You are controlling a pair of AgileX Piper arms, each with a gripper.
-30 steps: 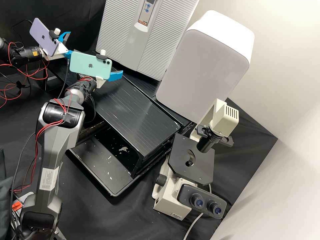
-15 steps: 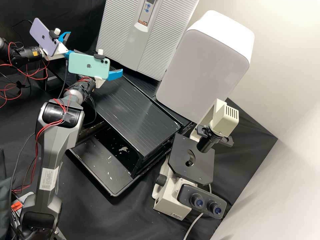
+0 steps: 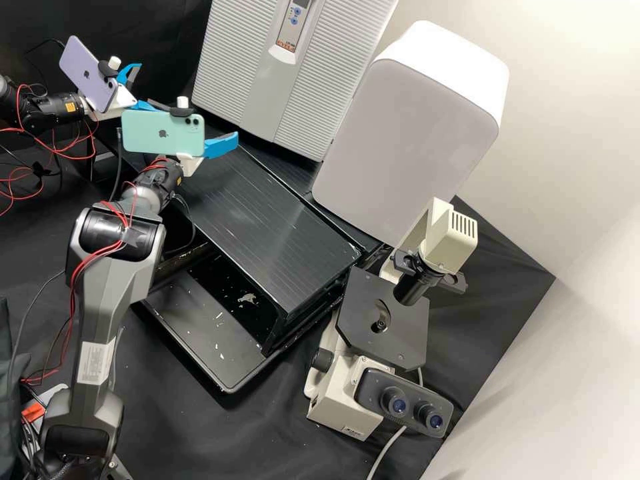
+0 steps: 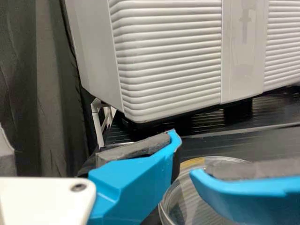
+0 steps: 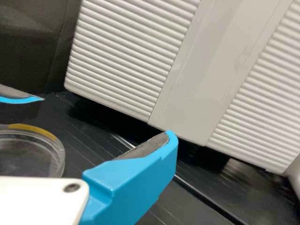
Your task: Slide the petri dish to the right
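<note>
The left arm (image 3: 43, 107) comes in low from the far left of the bench, its wrist about level and pointed toward the ribbed white machine (image 3: 293, 73). The left gripper (image 4: 183, 154) is spread wide. The clear petri dish (image 4: 183, 201) lies flat just to the right of its right blue finger, on the black ridged platform (image 3: 267, 220) in front of the machine's corner. Contact with the dish's rim cannot be made out. The right arm (image 3: 113, 267) rises from the near left, elbow bent, forearm angled toward the same platform. The right gripper (image 3: 219, 145) hovers near the dish, apart from it. It is wide open.
</note>
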